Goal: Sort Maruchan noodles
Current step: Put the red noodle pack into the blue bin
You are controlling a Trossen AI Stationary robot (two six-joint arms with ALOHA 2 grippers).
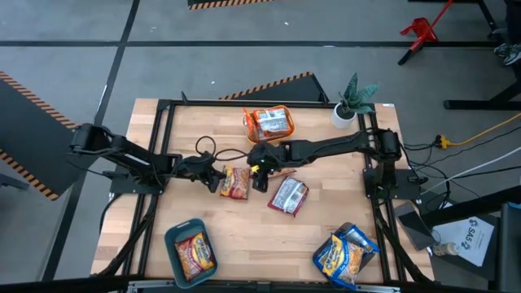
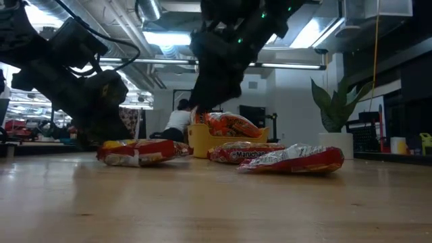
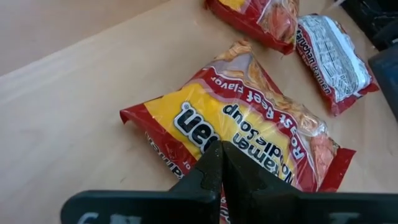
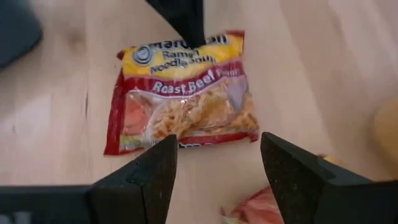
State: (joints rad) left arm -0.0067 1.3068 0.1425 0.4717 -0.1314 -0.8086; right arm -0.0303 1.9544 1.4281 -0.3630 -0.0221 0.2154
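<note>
A red-and-yellow Roast Beef Maruchan packet [image 1: 236, 184] [image 4: 183, 93] lies flat on the table's middle. My left gripper [image 3: 217, 152] [image 1: 215, 176] reaches in from the table's left and is shut at the packet's yellow side. My right gripper [image 4: 217, 168] [image 1: 260, 172] hangs open well above the table, off to the right of the packet's red side, touching nothing. A red-silver packet [image 1: 288, 195] [image 2: 293, 160] lies to the right. Another red packet [image 3: 255, 15] [image 2: 237, 154] lies between them, mostly under the right arm. My left gripper has its shut fingertips [image 3: 231, 163] on the packet's yellow side [image 3: 196, 127], just inside the long edge. It comes slanting down from the table's left, across the packet's width. No gap shows between the tips. The packet lies flat on the table.
A yellow bin [image 1: 247, 122] of orange packets stands at the far edge, with a potted plant [image 1: 352, 102] to its right. A teal bin [image 1: 172, 244] with a red-yellow packet stands near-left. A grey bin [image 1: 368, 244] of blue packets stands near-right. Bare wood lies between them.
</note>
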